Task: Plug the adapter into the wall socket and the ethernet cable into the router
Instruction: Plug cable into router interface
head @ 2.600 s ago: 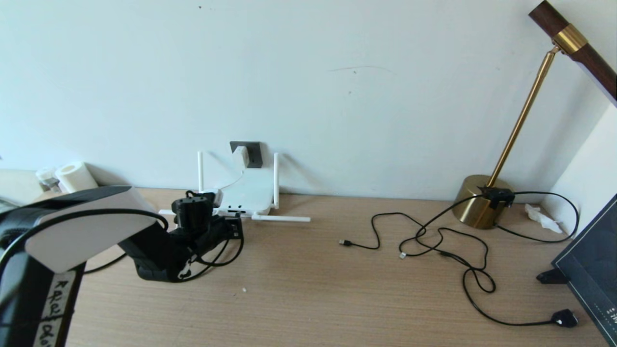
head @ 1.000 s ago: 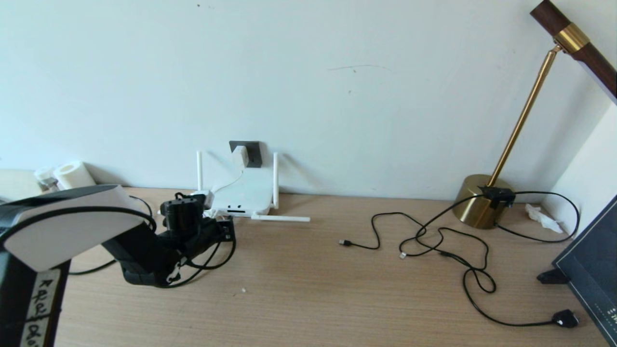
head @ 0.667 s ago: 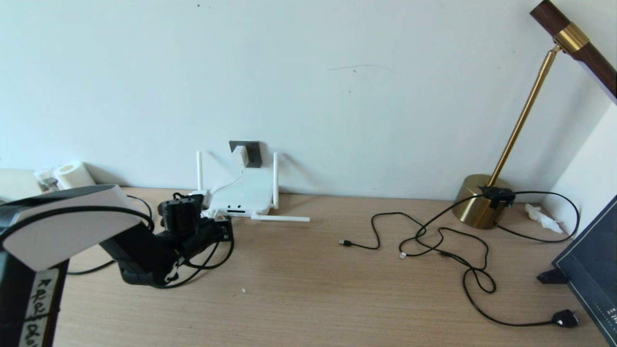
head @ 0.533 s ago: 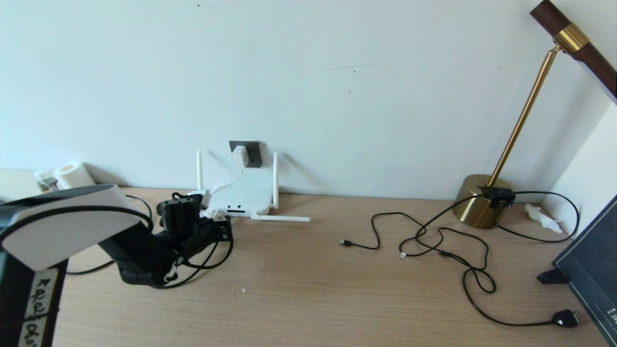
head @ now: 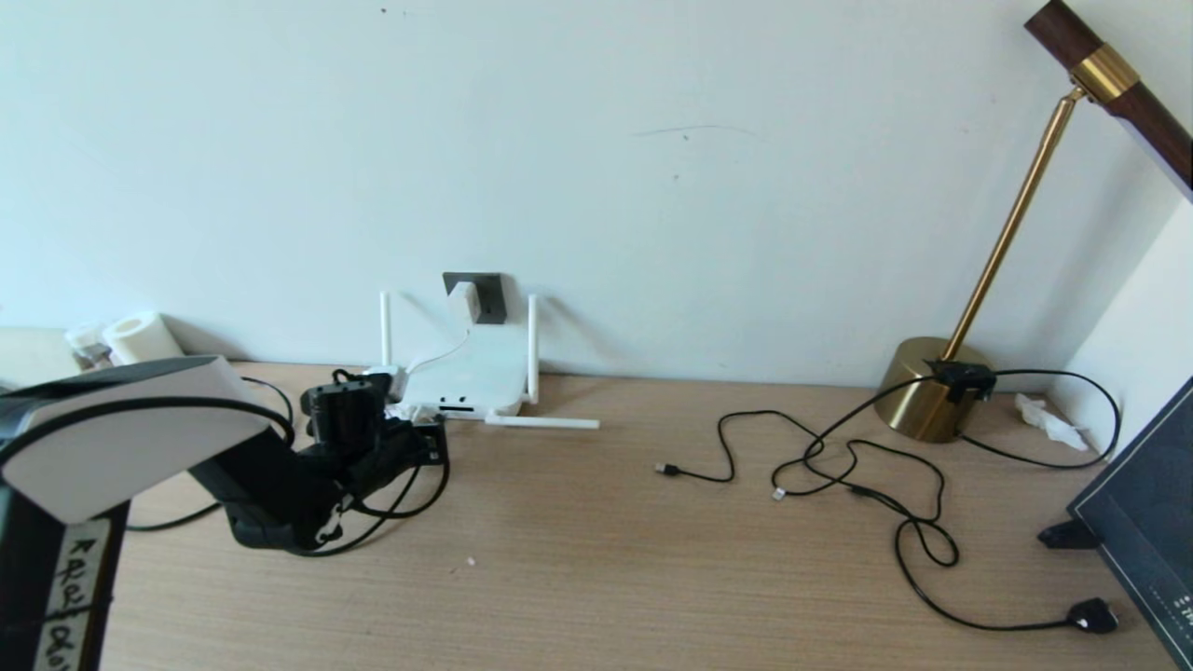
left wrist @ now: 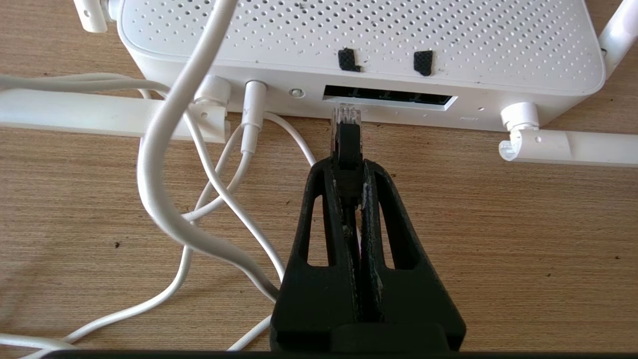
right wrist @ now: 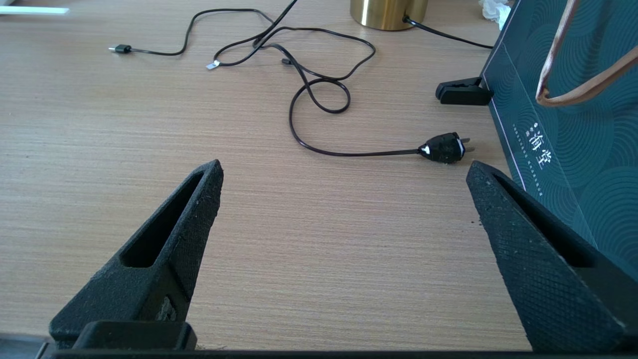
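Left arm reaches in from lower left of head view, left gripper [left wrist: 349, 172] low and level, fingers pinched nearly together; right gripper [right wrist: 344, 174] parked, fingers spread wide, holding nothing.

Bright, even daylight; soft shadows behind the router [head: 471, 373] antennas on the wall [head: 652, 186]; head view bends at its edges.

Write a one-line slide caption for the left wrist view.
Left gripper shut on the ethernet cable, its clear plug tip just short of the router port row, white cords beside.
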{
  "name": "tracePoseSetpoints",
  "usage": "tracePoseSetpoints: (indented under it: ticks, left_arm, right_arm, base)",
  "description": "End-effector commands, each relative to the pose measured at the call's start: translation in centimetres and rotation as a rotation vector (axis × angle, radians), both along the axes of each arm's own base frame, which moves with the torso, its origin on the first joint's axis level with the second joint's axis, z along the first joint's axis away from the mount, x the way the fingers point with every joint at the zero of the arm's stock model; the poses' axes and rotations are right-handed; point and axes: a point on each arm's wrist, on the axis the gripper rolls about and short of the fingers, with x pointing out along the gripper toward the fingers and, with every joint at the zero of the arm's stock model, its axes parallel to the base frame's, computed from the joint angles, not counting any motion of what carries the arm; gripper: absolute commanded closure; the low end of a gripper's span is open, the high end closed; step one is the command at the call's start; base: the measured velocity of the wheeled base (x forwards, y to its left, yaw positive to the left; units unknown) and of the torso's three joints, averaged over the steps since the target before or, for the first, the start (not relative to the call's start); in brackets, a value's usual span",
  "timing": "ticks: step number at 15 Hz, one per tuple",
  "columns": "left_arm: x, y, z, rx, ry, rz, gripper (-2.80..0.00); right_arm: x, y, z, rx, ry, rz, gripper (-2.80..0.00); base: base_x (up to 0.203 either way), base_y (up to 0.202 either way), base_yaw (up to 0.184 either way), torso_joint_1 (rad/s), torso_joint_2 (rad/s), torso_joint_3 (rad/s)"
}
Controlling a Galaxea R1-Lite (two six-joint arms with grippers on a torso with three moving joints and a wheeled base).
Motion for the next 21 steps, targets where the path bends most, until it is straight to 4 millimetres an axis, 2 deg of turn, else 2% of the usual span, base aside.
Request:
tracePoseSetpoints:
  ticks: [1, 21]
  left_arm:
    - [0.15, -0.25, 0.22, -0.001, -0.014, -0.005, 0.00]
    - [0.42, -0.53, 0.34, -0.001, -0.023, -0.012, 0.00]
  right_arm:
    - [0.00, 0.00, -0.01, 0.000, 0.002, 0.000, -2.80]
    - [0.00, 0.00, -0.01, 0.000, 0.002, 0.000, -2.80]
  base:
    - [0.000, 0.000, 0.000, 0.000, 0.00, 0.000]
    - [0.000, 0.000, 0.000, 0.000, 0.00, 0.000]
